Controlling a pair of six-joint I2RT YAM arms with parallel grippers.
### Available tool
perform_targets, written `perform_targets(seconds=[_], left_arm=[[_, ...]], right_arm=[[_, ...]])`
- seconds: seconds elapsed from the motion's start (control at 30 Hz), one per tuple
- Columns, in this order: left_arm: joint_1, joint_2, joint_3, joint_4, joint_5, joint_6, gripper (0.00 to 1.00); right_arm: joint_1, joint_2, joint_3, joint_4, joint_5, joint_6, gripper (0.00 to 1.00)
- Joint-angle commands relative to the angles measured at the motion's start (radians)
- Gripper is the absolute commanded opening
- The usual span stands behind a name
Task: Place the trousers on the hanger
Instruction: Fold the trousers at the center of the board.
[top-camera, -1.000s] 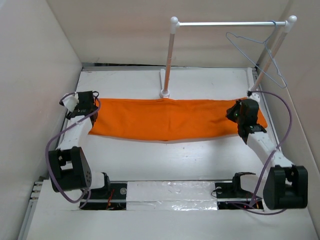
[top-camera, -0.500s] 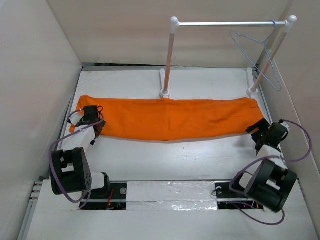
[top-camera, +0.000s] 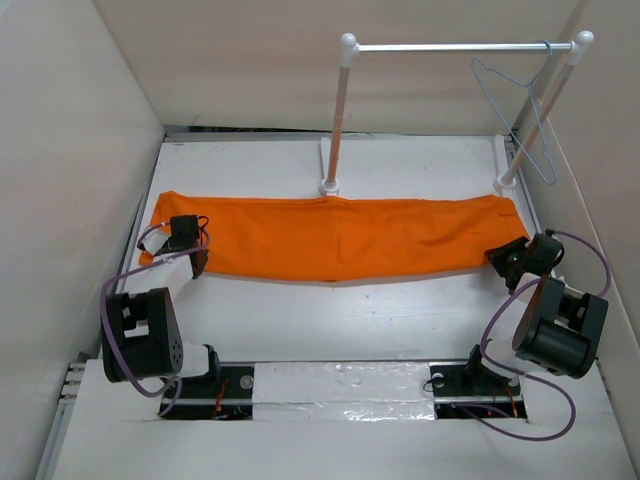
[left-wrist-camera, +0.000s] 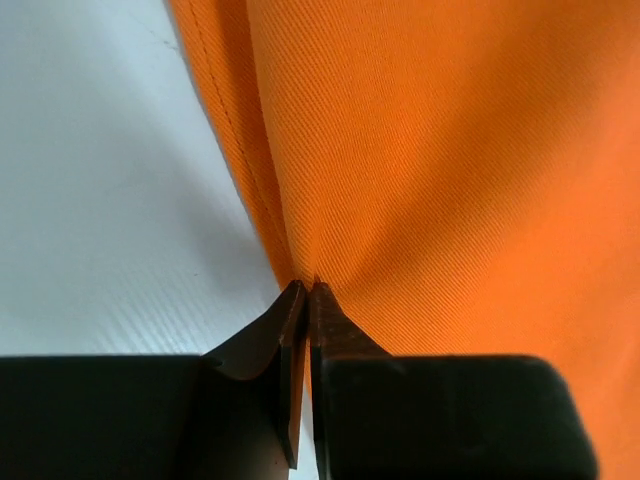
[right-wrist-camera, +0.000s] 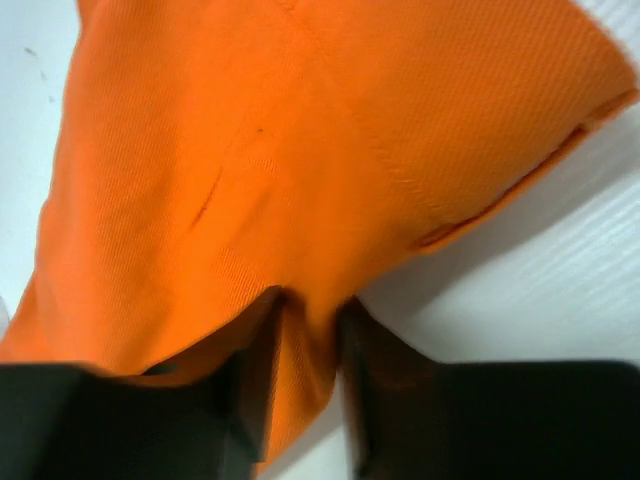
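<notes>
The orange trousers (top-camera: 340, 238) lie flat and stretched lengthwise across the table, in front of the rack. My left gripper (top-camera: 192, 258) is at their left near edge, and in the left wrist view it (left-wrist-camera: 305, 290) is shut, pinching a thin fold of the trousers (left-wrist-camera: 450, 150). At the right near corner sits my right gripper (top-camera: 503, 258). In the right wrist view it (right-wrist-camera: 310, 310) is closed on a bunched fold of the trousers (right-wrist-camera: 250, 130). The pale hanger (top-camera: 510, 120) hangs from the right end of the rack's crossbar.
A white two-post rack with a silver crossbar (top-camera: 460, 46) stands at the back; its post bases (top-camera: 330, 187) touch the trousers' far edge. Beige walls (top-camera: 80, 150) close in the left, right and back. The arm bases (top-camera: 145, 345) sit at the near edge.
Both arms drew back from over the trousers' ends to their near edge. Both grippers opened wide, then closed on the cloth. The hanger has swung a little on the bar.
</notes>
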Motion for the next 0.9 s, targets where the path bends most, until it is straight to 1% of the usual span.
perform_targets(seconds=[0.0, 0.03, 0.07, 0.1, 0.13, 0.2, 0.23, 0.27, 0.3, 0.33, 0.4, 0.43, 0.47, 0.5, 0.53, 0.57, 0.6, 0.63, 0.67, 0.7, 0.73, 0.77, 0.8, 0.83, 0.87], left_arm=[[0.006, -0.103, -0.033, 0.012, -0.068, -0.021, 0.0], [0.006, -0.122, -0.042, -0.01, -0.08, -0.047, 0.0], [0.006, -0.14, -0.05, -0.014, -0.1, -0.059, 0.0], [0.006, -0.186, -0.065, -0.01, -0.102, -0.067, 0.0], [0.006, -0.212, -0.1, 0.002, -0.106, -0.085, 0.0], [0.006, -0.281, -0.14, 0.004, -0.125, -0.108, 0.0], [0.006, -0.303, -0.174, -0.004, -0.128, -0.119, 0.0], [0.006, -0.318, -0.187, -0.007, -0.123, -0.136, 0.0], [0.006, -0.353, -0.199, -0.013, -0.123, -0.139, 0.0], [0.006, -0.372, -0.219, -0.024, -0.123, -0.142, 0.0], [0.006, -0.434, -0.239, -0.031, -0.12, -0.142, 0.0], [0.006, -0.459, -0.26, 0.002, -0.108, -0.127, 0.0], [0.006, -0.499, -0.272, 0.018, -0.067, -0.096, 0.07], [0.006, -0.514, -0.273, 0.018, -0.059, -0.095, 0.17], [0.006, -0.528, -0.276, 0.033, -0.045, -0.081, 0.27], [0.006, -0.542, -0.274, 0.038, -0.021, -0.063, 0.34], [0.006, -0.568, -0.27, 0.036, -0.016, -0.047, 0.46], [-0.012, -0.583, -0.259, 0.033, -0.013, -0.038, 0.47], [-0.025, -0.603, -0.253, 0.03, -0.019, -0.033, 0.47], [-0.037, -0.654, -0.247, 0.029, -0.02, -0.032, 0.47], [-0.037, -0.684, -0.236, 0.032, -0.014, -0.024, 0.47], [-0.037, -0.715, -0.233, 0.038, 0.012, -0.018, 0.47], [-0.037, -0.776, -0.23, 0.051, 0.03, -0.007, 0.47], [-0.037, -0.804, -0.217, 0.085, 0.056, 0.007, 0.43], [-0.037, -0.824, -0.213, 0.107, 0.119, 0.028, 0.34]], right_arm=[[0.004, -0.037, 0.029, -0.032, 0.068, 0.018, 0.21], [0.004, -0.054, 0.021, -0.039, 0.068, 0.007, 0.09], [-0.005, -0.083, 0.011, -0.053, 0.067, -0.005, 0.05], [-0.005, -0.122, -0.024, -0.065, 0.073, -0.021, 0.04], [-0.005, -0.238, -0.051, -0.081, 0.1, -0.047, 0.03], [-0.005, -0.383, -0.11, -0.13, 0.108, -0.068, 0.0], [-0.005, -0.529, -0.156, -0.162, 0.116, -0.093, 0.0], [-0.005, -0.602, -0.173, -0.234, 0.129, -0.107, 0.0], [-0.005, -0.674, -0.19, -0.271, 0.12, -0.119, 0.0], [-0.005, -0.809, -0.209, -0.382, 0.09, -0.152, 0.0], [-0.005, -0.932, -0.223, -0.478, 0.077, -0.174, 0.0], [-0.005, -0.986, -0.233, -0.516, 0.076, -0.188, 0.0], [-0.005, -1.053, -0.238, -0.553, 0.082, -0.196, 0.04], [-0.005, -1.051, -0.239, -0.558, 0.097, -0.197, 0.09], [-0.005, -1.033, -0.239, -0.556, 0.121, -0.2, 0.3], [-0.005, -1.007, -0.236, -0.528, 0.14, -0.208, 0.41], [-0.017, -0.934, -0.229, -0.518, 0.145, -0.213, 0.51], [-0.017, -0.892, -0.223, -0.503, 0.148, -0.222, 0.72], [-0.027, -0.85, -0.221, -0.457, 0.146, -0.22, 0.8], [-0.049, -0.768, -0.209, -0.451, 0.146, -0.222, 0.87], [-0.068, -0.732, -0.198, -0.451, 0.14, -0.229, 0.95], [-0.086, -0.698, -0.19, -0.431, 0.13, -0.248, 0.97], [-0.131, -0.672, -0.187, -0.414, 0.129, -0.243, 1.0], [-0.16, -0.631, -0.186, -0.402, 0.122, -0.24, 1.0], [-0.192, -0.617, -0.181, -0.399, 0.091, -0.261, 1.0]])
